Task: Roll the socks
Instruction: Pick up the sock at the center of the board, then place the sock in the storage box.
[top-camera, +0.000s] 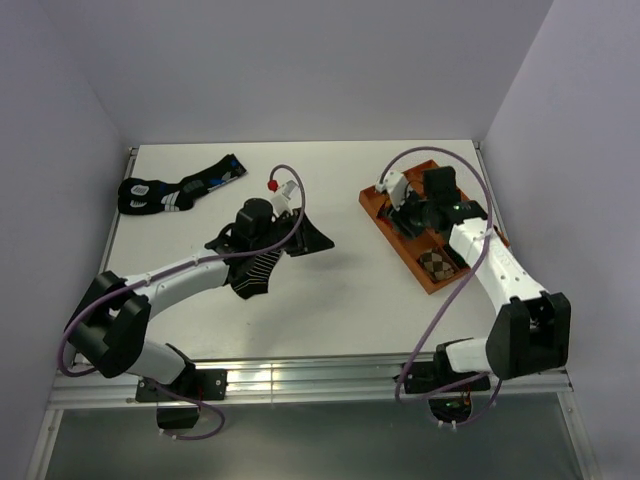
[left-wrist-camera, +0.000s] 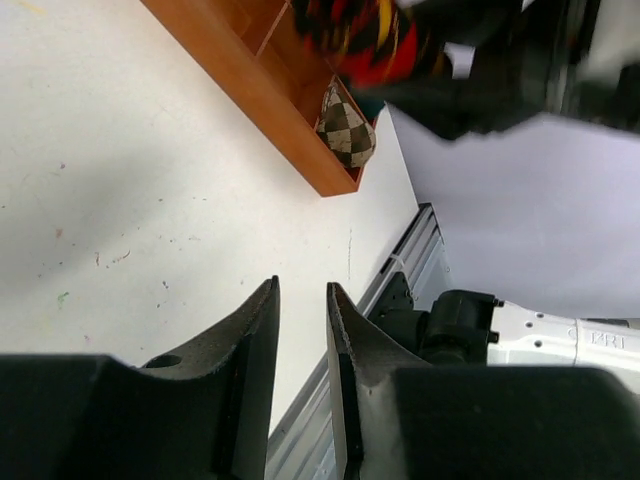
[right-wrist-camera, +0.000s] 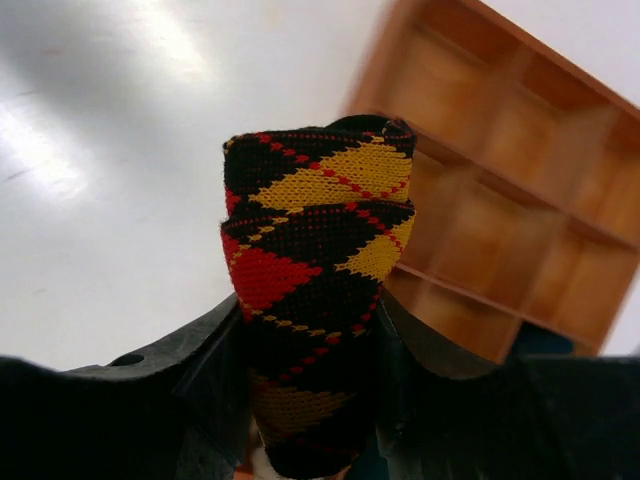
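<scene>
Right wrist: right gripper (right-wrist-camera: 310, 305) clamps rolled argyle sock (right-wrist-camera: 312, 200) over tray (right-wrist-camera: 480, 105) edge; left gripper (left-wrist-camera: 300, 288) narrowly parted, empty.

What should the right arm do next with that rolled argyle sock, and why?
Probably lower the right tool a little, into an empty compartment of the wooden tray, before letting go. The rolled argyle sock is clamped between its fingers and held above the tray, whose compartments beside it look empty; the brown-checked bundle fills one at the near end.
</scene>
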